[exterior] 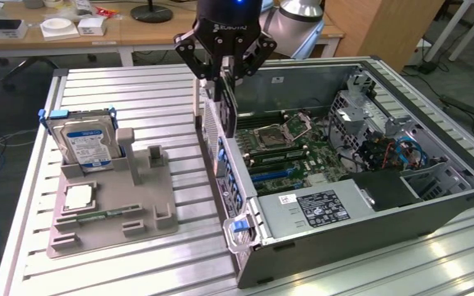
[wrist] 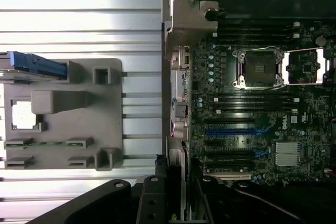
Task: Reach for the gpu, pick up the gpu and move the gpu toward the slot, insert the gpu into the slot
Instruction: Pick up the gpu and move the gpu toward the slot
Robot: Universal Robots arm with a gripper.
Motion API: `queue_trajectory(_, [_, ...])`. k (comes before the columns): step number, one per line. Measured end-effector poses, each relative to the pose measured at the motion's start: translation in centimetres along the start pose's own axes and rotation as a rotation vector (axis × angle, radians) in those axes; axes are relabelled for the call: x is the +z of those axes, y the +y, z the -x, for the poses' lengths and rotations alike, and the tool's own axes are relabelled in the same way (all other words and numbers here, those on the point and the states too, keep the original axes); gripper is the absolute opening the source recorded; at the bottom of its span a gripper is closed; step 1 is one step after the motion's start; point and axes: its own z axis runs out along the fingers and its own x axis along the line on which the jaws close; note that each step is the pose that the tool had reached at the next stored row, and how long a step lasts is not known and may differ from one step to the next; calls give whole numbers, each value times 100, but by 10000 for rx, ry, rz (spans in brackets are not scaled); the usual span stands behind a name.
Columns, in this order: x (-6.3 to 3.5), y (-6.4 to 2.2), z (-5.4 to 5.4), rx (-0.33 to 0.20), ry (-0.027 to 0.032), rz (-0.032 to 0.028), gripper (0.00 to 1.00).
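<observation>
My jaws pinch the gpu upright above the left wall of the pc case; pick-up done, gpu well above the blue slot, insertion not done.

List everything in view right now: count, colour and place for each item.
gpu: 1, dark, held upright above the case wall nearest the holder
slot: 1, blue, on the motherboard
motherboard: 1, green, inside the case
processor socket: 1, silver, on the motherboard
case: 1, dark grey, open, exterior view's right
holder: 1, grey, on the table, exterior view's left
hard drive: 1, silver, blue label, standing in the holder
memory stick: 1, green, lying in the holder
table: 1, silvery, slatted
end effector: 1, black, closed on the gpu
</observation>
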Motion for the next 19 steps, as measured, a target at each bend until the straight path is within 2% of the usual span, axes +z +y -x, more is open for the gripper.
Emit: queue_trajectory(19, [2,4,137,-1,-1,0,26])
